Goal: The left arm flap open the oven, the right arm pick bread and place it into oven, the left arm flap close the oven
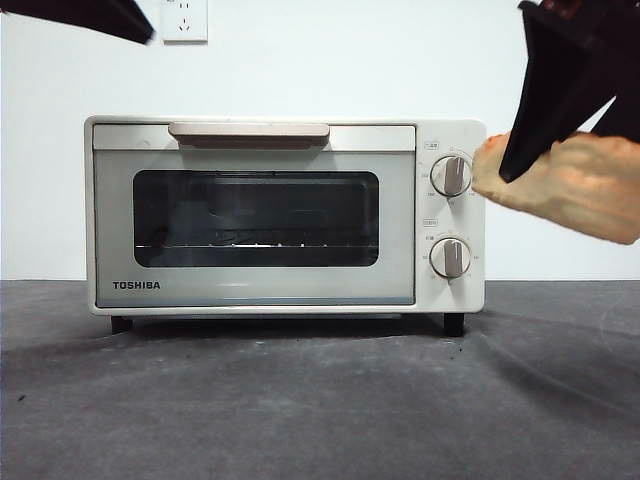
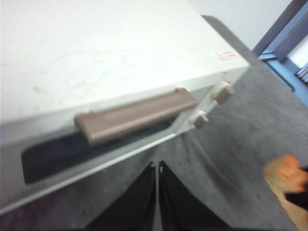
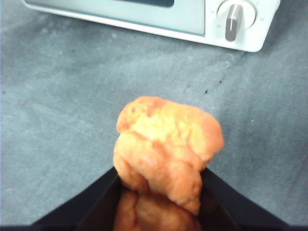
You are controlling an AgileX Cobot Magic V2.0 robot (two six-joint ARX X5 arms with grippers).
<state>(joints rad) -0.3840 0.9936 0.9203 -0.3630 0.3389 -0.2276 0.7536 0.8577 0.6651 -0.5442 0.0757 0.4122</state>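
Right gripper (image 3: 161,180) jaws pinching bread (image 3: 166,144), held aloft beside oven (image 1: 285,215); door shut. Left gripper (image 2: 157,169) jaws pressed together above handle (image 2: 134,115), likely to flap it.

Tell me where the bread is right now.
The bread is held off the table in the right gripper, at the right of the front view, beside the knobs of the closed oven.
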